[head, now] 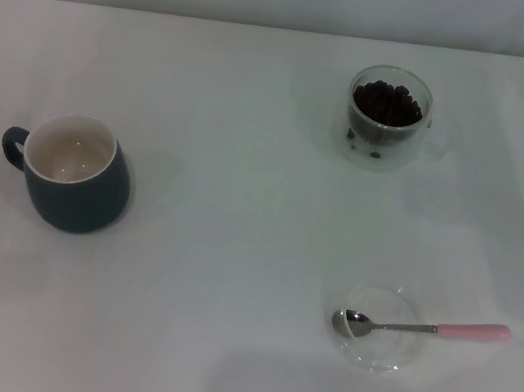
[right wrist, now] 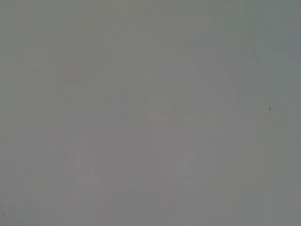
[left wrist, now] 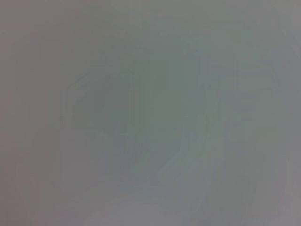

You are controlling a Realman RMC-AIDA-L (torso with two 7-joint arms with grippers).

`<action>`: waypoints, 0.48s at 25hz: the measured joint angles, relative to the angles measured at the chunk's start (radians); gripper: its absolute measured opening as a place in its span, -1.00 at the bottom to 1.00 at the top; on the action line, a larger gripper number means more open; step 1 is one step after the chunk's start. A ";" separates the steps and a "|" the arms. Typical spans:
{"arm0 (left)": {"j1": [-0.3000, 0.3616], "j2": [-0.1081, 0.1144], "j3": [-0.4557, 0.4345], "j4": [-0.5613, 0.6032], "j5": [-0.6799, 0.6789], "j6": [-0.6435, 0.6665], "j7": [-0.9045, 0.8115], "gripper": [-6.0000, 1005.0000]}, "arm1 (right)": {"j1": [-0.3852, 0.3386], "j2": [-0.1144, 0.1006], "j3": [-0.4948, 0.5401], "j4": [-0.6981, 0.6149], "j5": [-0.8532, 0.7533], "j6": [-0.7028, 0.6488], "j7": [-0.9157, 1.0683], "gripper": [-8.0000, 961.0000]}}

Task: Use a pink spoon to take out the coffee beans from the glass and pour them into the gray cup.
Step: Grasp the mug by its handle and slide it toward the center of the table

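A white table (head: 214, 350) seen from the robot's head camera. Nothing has begun. The pink spoon (head: 418, 328) lies untouched at the near right, its metal bowl resting on a clear saucer (head: 372, 350). The glass (head: 388, 117), far right, is full of coffee beans (head: 388, 102). The gray cup (head: 73, 173), well apart at the left, looks empty. Neither gripper is visible, so their grip cannot be told; both wrist views show only blank gray. Every step remains.

Prob. a lab/test bench: bare white table (head: 218, 330), plain wall behind, staged cups only.
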 joint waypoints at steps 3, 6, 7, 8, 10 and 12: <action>0.000 0.000 0.000 0.000 0.000 0.000 0.000 0.69 | 0.000 0.000 0.000 0.000 0.000 0.001 0.001 0.79; 0.000 0.000 0.000 0.000 0.000 0.000 0.000 0.69 | 0.000 0.001 0.000 0.000 0.001 0.002 0.003 0.79; 0.000 0.000 0.000 0.001 0.000 0.000 0.000 0.69 | 0.000 0.001 0.000 -0.001 0.001 0.002 0.003 0.78; 0.000 0.000 0.000 0.002 0.000 0.000 0.000 0.69 | 0.000 0.001 0.000 -0.001 0.001 0.002 0.003 0.78; 0.001 0.000 0.000 0.002 0.004 0.002 0.000 0.69 | 0.000 0.001 0.000 -0.001 0.001 0.002 0.003 0.78; 0.009 0.000 0.000 0.004 0.012 0.019 0.000 0.69 | 0.000 0.002 0.000 -0.001 0.002 0.001 0.003 0.78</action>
